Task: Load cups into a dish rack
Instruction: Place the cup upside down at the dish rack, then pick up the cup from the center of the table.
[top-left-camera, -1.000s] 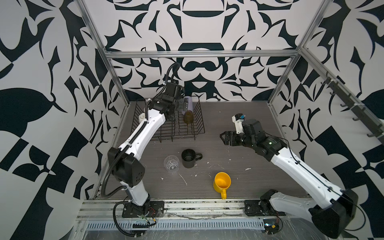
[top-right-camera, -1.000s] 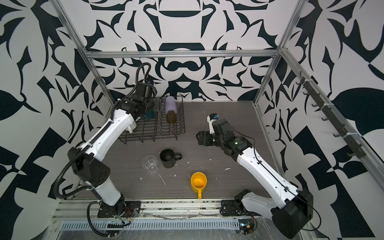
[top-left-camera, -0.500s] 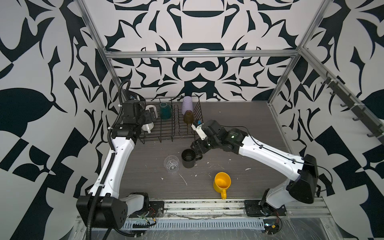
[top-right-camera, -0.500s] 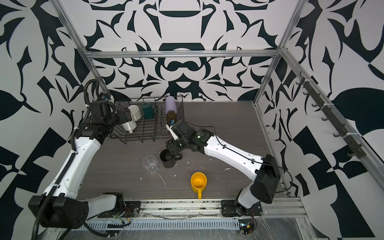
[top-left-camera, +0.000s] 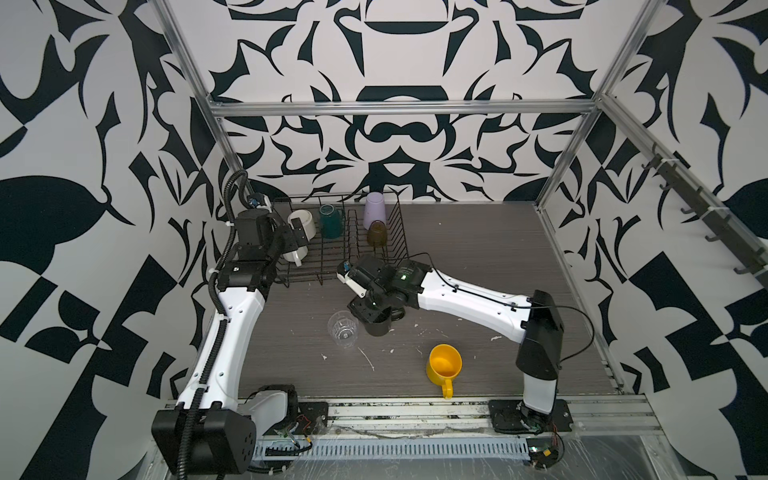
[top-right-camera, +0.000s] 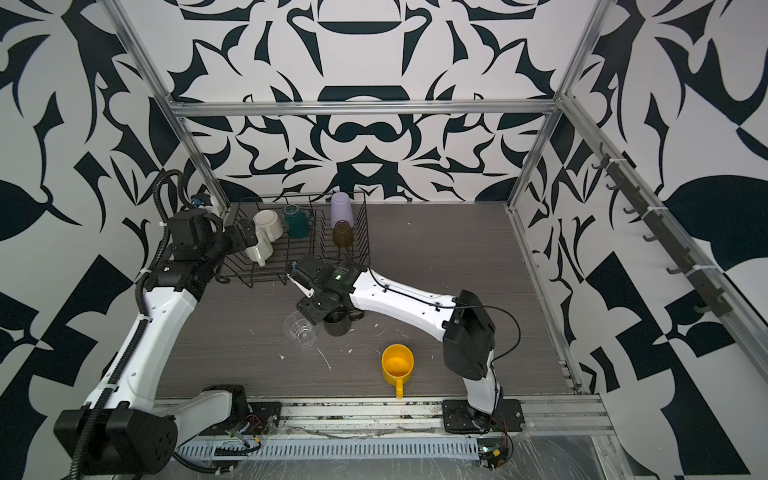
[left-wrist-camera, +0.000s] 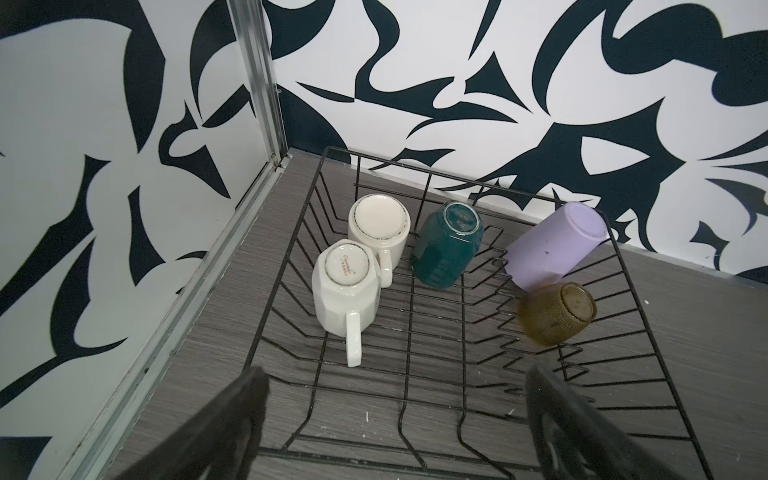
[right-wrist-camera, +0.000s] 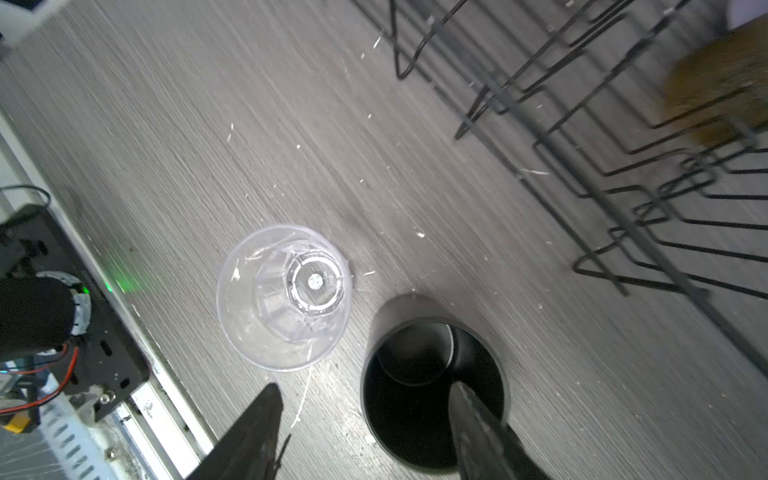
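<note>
Black mug (right-wrist-camera: 415, 353) upright on tabletop (right-wrist-camera: 249, 124), mouth up, long axis vertical, beside clear glass (right-wrist-camera: 286, 297). Right claw (right-wrist-camera: 365, 388) half-open straddling its rim, probably not gripping. Left claw (left-wrist-camera: 397, 372) wide at rack (left-wrist-camera: 415, 316) edge. Yellow mug (top-left-camera: 444, 365) well apart.

Black-and-white patterned walls (top-left-camera: 395, 54) enclose a grey wood-grain tabletop (top-left-camera: 478, 257) flecked with white scraps (top-left-camera: 368, 359) and framed by aluminium bars (top-left-camera: 395, 108). A rail of dark hooks (top-left-camera: 717, 222) runs along the wall past its right edge.
</note>
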